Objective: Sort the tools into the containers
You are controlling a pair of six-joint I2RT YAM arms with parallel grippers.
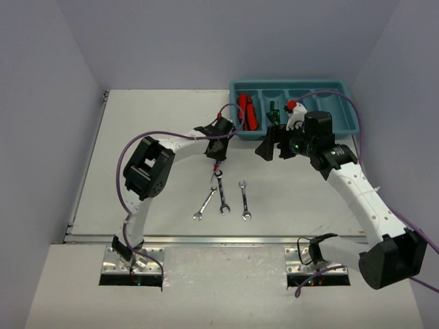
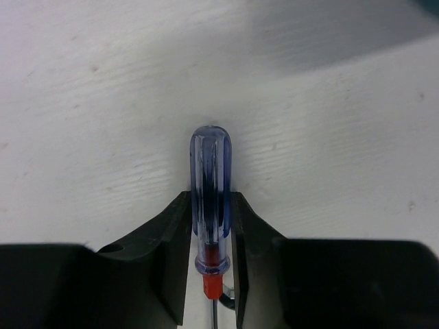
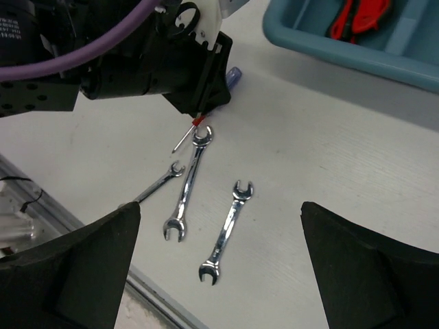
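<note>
My left gripper [image 1: 218, 148] is shut on a blue-handled screwdriver [image 2: 210, 199], whose clear blue handle sits between the jaws. Its red collar and thin shaft [image 3: 192, 129] point down to the table beside the upper end of the middle wrench [image 3: 188, 190]. Three silver wrenches lie on the table [image 1: 204, 203] [image 1: 222, 192] [image 1: 244, 199]. My right gripper [image 3: 221, 205] is open and empty, hovering beyond the wrenches, and it shows in the top view [image 1: 274, 147] just in front of the teal tray [image 1: 343, 103]. The tray holds red-handled tools [image 1: 247, 111] and thin green-black screwdrivers [image 1: 274, 113].
The left arm's purple cable [image 1: 164, 133] arcs over the table's left half. The table's metal front edge [image 1: 206, 239] runs just below the wrenches. Grey walls close in at the back and both sides.
</note>
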